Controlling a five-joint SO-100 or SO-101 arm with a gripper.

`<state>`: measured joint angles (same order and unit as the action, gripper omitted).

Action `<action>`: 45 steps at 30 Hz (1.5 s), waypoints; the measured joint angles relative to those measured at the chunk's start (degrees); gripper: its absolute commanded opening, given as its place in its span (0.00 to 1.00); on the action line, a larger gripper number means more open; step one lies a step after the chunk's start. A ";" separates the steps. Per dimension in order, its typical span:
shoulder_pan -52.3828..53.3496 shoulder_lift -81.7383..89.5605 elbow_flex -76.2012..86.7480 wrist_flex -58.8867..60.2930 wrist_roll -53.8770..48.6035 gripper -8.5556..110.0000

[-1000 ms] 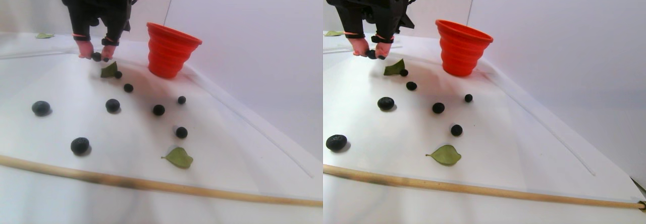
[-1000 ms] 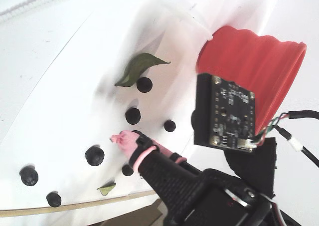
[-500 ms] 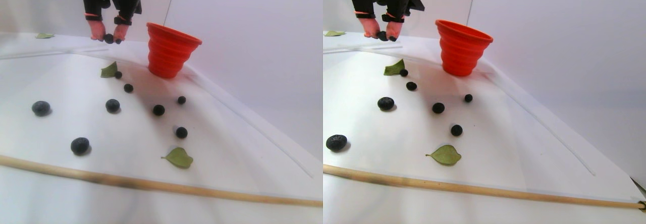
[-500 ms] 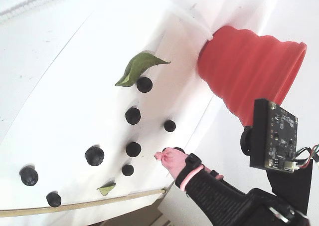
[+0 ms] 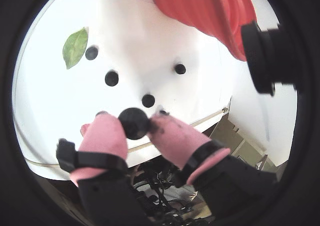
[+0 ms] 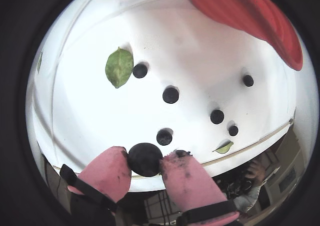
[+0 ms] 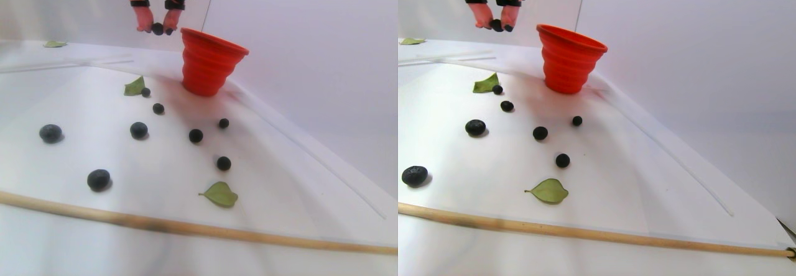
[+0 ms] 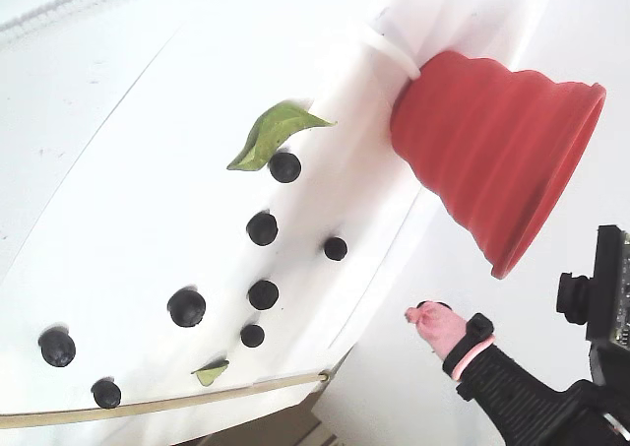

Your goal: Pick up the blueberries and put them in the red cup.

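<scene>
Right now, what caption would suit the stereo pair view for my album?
End effector holds a blueberry in the air beside the red cup; other berries lie on the white table.

No legible text or labels
</scene>
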<state>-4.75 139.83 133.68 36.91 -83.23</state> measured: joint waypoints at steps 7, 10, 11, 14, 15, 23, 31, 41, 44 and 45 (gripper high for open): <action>2.29 0.00 -1.41 0.09 -0.88 0.16; 3.69 0.00 -2.72 0.09 -1.67 0.16; 4.13 0.00 -3.34 0.09 -1.85 0.16; 5.45 0.00 -5.63 0.09 -1.93 0.16; 5.80 0.00 -6.42 0.09 -1.93 0.16; 8.44 0.00 -9.40 -0.97 -2.90 0.17; 10.37 -2.46 -10.20 -3.34 -4.04 0.17; 13.10 -7.47 -10.81 -7.56 -5.19 0.17; 13.10 -8.79 -11.87 -8.44 -5.19 0.17; 13.10 -9.23 -12.13 -8.88 -5.19 0.17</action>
<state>8.35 130.61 121.55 28.04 -88.42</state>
